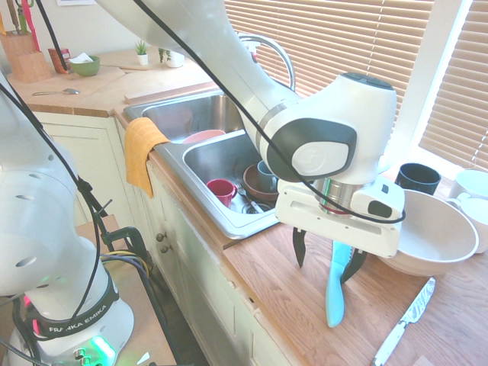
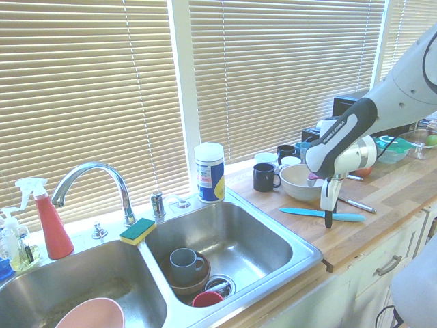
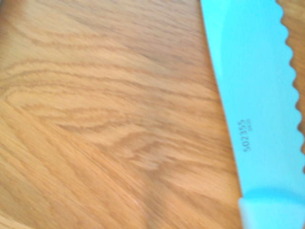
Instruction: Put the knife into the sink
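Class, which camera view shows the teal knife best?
The second exterior view: the whole knife lies flat on the counter, barely hidden. The first exterior view hides its blade behind the gripper; the wrist view shows only part of the serrated blade.

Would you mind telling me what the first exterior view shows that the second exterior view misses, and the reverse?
Only the first exterior view shows the yellow cloth over the sink's front edge, the green bowl in the far corner and the silver knife in full. Only the second shows the red spray bottle, the sponge and the white canister. Both show the teal knife flat on the wooden counter, the open gripper over it, and the sink.
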Available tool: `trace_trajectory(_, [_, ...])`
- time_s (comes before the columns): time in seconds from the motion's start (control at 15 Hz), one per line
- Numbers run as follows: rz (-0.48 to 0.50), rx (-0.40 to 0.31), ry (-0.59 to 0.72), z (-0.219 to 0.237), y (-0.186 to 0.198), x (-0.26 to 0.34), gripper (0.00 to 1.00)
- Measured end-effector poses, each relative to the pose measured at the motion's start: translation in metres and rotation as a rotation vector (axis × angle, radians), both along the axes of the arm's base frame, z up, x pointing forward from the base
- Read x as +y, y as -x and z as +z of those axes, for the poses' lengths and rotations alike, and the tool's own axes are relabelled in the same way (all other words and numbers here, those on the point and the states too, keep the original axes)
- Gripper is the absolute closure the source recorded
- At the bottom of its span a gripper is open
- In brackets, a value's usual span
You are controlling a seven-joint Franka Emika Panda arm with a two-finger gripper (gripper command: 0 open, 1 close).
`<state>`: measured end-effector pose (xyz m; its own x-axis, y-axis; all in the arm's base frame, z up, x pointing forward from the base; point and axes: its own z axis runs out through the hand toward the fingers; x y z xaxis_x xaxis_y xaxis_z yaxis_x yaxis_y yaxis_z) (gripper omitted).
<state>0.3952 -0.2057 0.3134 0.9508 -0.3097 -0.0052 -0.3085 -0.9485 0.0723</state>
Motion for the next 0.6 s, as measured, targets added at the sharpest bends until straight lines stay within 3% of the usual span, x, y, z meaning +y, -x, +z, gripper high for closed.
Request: trace_trajectory(0.6, [-0.013,-0.014,-0.008,-0.0001,0.0027,-0.0080,1.00])
